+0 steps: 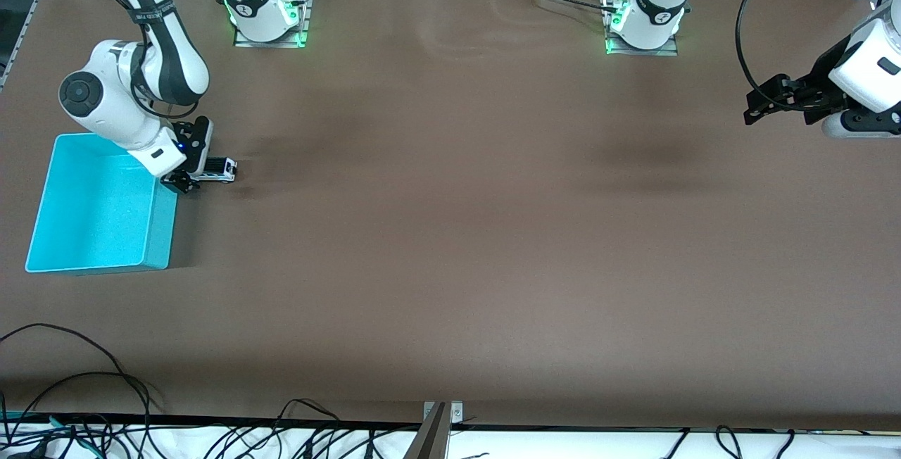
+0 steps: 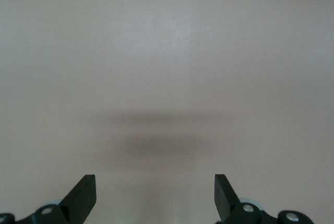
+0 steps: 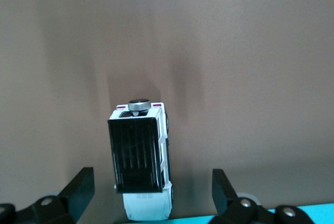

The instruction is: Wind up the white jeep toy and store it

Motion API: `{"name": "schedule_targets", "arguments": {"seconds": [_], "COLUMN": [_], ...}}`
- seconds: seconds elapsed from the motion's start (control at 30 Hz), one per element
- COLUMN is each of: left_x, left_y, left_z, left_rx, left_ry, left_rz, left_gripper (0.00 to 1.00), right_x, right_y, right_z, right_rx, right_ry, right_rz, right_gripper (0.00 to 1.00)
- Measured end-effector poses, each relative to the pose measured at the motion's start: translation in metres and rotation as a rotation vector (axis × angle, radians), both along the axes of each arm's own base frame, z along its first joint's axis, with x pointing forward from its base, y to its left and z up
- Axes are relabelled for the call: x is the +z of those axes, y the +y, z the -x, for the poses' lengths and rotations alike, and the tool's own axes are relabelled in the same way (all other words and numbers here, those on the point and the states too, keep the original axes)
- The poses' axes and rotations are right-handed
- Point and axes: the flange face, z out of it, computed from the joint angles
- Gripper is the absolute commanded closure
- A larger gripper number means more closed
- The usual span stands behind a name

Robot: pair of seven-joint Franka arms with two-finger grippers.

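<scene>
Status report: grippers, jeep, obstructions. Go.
Right gripper open, straddling white jeep toy on table beside turquoise bin. Left gripper open, empty, waiting over its end of the table. Nothing in the way.

White jeep toy (image 3: 141,161) front end just inside right wrist frame edge.

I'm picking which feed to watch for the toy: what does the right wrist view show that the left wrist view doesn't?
Only the right wrist view shows the white jeep toy on the table between the open right tool, plus a strip of the turquoise bin. Only the left wrist view shows the open left tool, which waits with just a faint shadow below it. Both show the brown table and dark fingertips, holding nothing.
</scene>
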Motion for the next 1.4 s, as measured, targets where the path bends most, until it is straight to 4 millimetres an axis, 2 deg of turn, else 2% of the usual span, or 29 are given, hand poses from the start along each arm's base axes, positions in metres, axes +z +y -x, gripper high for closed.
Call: {"name": "schedule_targets", "arguments": {"seconds": [0.4,0.6,0.67,0.93,1.17,1.4], "left_x": [0.012,0.012,0.012,0.011,0.008,0.007], "left_y": [0.002,0.002,0.002,0.001,0.001,0.001], "left_z": [-0.001,-0.001,-0.001,-0.001,0.001,0.002], "left_rx": [0.004,0.004,0.004,0.001,0.001,0.0], "left_ry": [-0.024,-0.025,-0.024,-0.018,0.012,0.019], "left_rz": [0.001,0.001,0.001,0.001,0.0,0.0], "left_gripper": [0.0,0.0,0.0,0.0,0.0,0.0], "right_x": [-0.02,-0.026,-0.028,-0.036,-0.036,-0.036], "right_y": [-0.001,-0.001,-0.001,-0.001,-0.001,0.001], "right_z": [0.0,0.001,0.002,0.004,0.005,0.005], "right_rx": [0.04,0.044,0.045,0.048,0.048,0.053], "right_ry": [0.003,0.008,0.008,0.015,0.017,0.016], "right_rz": [0.008,0.01,0.011,0.012,0.012,0.011], "right_gripper": [0.0,0.04,0.1,0.49,0.75,0.76]}}
